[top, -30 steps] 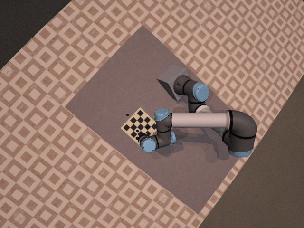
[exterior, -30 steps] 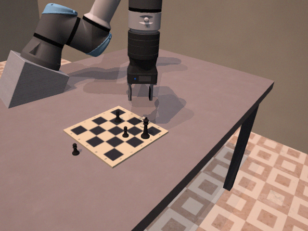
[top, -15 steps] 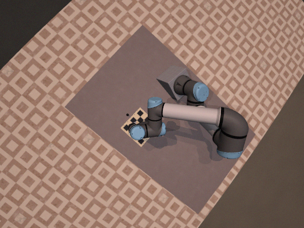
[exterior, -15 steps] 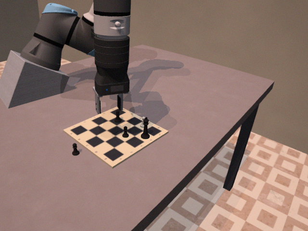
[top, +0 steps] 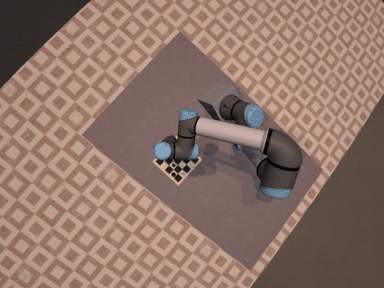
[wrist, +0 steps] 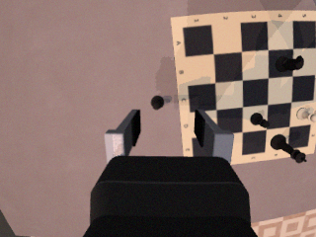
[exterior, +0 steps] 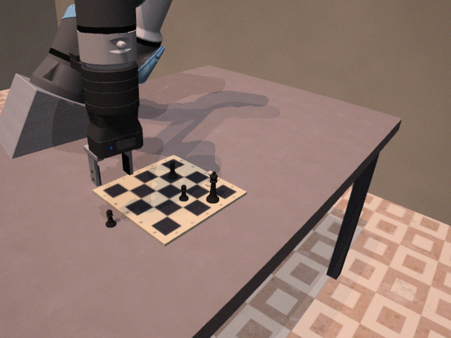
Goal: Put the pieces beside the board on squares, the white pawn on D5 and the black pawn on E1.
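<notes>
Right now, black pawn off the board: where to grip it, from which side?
Take the black pawn from straight above, fingers closing on the narrow stem under its round head. It stands upright on the table, apart from the board, with free space on every side. The gripper is open, holds nothing, and hangs beside the board, roughly over the pawn.
</notes>
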`<control>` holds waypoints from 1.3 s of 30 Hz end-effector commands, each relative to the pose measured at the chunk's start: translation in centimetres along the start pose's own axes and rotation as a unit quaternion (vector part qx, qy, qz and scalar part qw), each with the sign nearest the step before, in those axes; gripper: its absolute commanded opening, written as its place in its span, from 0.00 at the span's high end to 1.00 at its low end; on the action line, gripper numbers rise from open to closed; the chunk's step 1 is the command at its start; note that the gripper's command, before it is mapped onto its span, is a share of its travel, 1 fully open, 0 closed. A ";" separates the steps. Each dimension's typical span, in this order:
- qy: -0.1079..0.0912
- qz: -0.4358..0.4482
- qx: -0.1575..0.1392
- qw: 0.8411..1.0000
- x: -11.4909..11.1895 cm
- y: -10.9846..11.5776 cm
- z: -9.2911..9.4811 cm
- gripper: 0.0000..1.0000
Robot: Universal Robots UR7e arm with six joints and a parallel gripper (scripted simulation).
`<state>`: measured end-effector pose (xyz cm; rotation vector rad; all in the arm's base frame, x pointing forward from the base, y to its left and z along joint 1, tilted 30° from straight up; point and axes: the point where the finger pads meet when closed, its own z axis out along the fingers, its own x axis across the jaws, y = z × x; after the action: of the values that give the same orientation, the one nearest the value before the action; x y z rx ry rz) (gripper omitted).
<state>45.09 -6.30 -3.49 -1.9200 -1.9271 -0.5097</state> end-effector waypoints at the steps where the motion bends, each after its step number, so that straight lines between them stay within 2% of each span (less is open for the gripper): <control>1: 0.003 -0.024 -0.001 1.000 -1.3 -0.1 0.1 0.00; 5: 0.003 -0.025 -0.001 1.000 -1.3 -0.1 0.1 0.00; 6: 0.003 -0.025 -0.001 1.000 -1.3 -0.1 0.1 0.32; 39: 0.003 -0.025 -0.001 1.000 -1.3 -0.1 0.1 0.32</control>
<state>44.93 -7.37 -4.29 -1.8716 -1.9748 -0.5298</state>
